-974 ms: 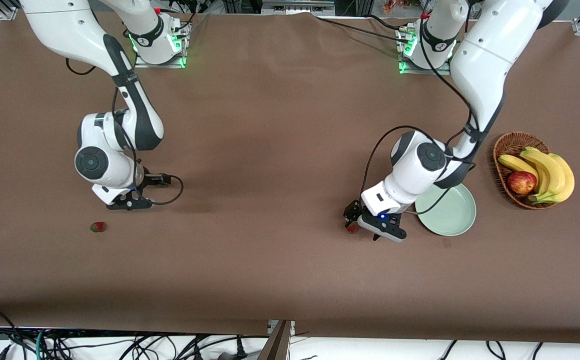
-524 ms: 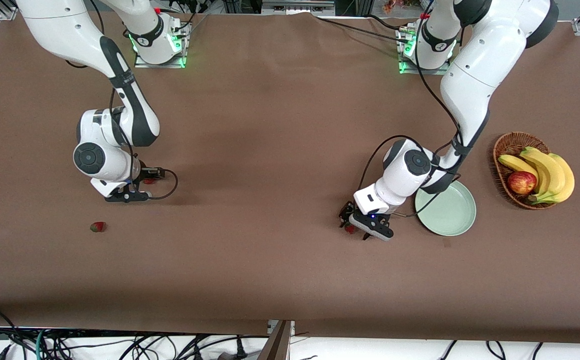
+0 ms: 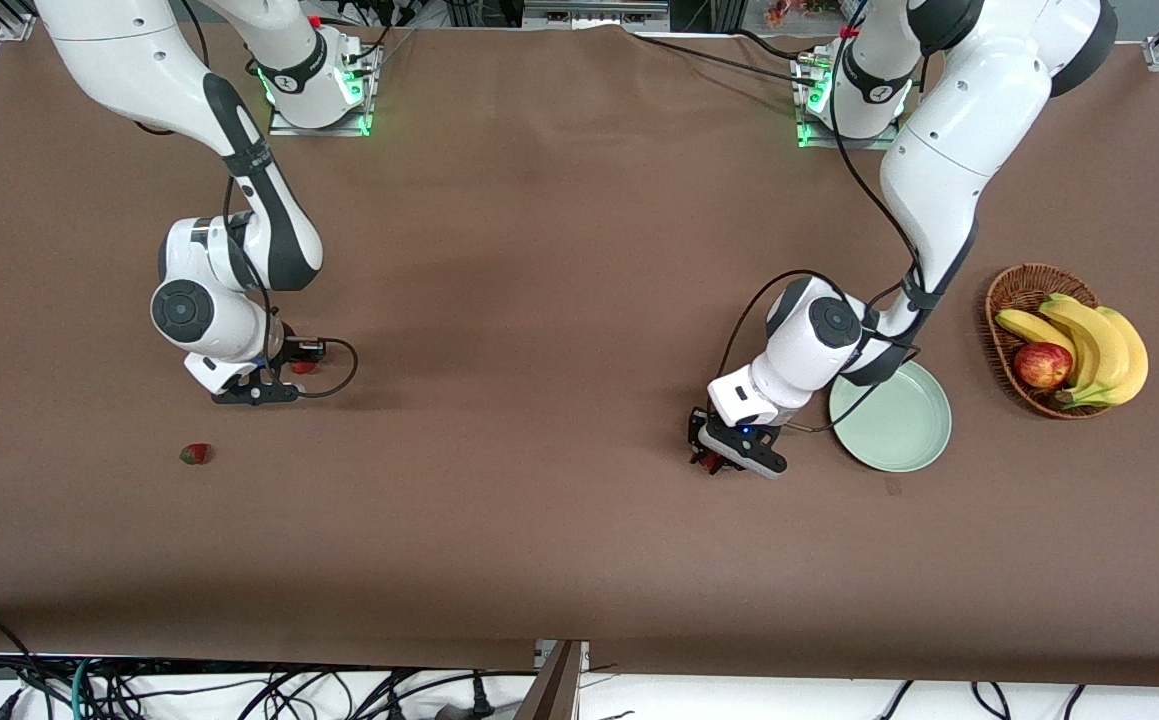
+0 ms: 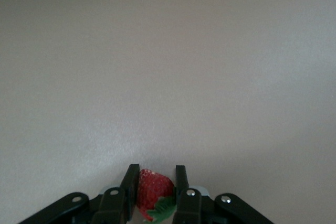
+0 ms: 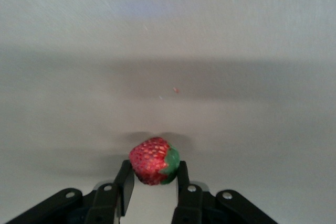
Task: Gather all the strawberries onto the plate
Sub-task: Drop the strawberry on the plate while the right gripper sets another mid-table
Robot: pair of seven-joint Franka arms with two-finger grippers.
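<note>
Brown cloth is covering the counter (image 3: 559, 250), and both arms are reaching down from their bases toward it. The left arm is bending at the elbow beside the plate (image 3: 894, 425), its wrist angling low so that the left hand (image 3: 707, 455) is sitting at the counter's surface, just beside the plate's rim toward the right arm's end. In the left wrist view, its two fingers (image 4: 129, 184) are standing on either side of a strawberry (image 4: 152, 191) and pressing against it, narrowly parted only by the berry's width. The right arm is folding down steeply near its own end of the counter, and the right hand (image 3: 289, 368) is carrying a second strawberry (image 5: 153, 160) pinched between its fingertips (image 5: 181, 178), with the berry's shadow falling on the cloth below it, so it is hanging clear of the surface. A third strawberry (image 3: 196, 454) is lying alone on the counter, nearer to the front camera than the right hand. The pale green plate is holding nothing; a wicker basket (image 3: 1004, 300) with bananas (image 3: 1099, 345) and an apple (image 3: 1042, 365) is sitting beside it, toward the left arm's end.

Compared with half a second ago, the left hand's fingers are sitting closer around its berry, which was showing more openly beside them, and the right hand is sitting about where it was, its berry showing more plainly.
</note>
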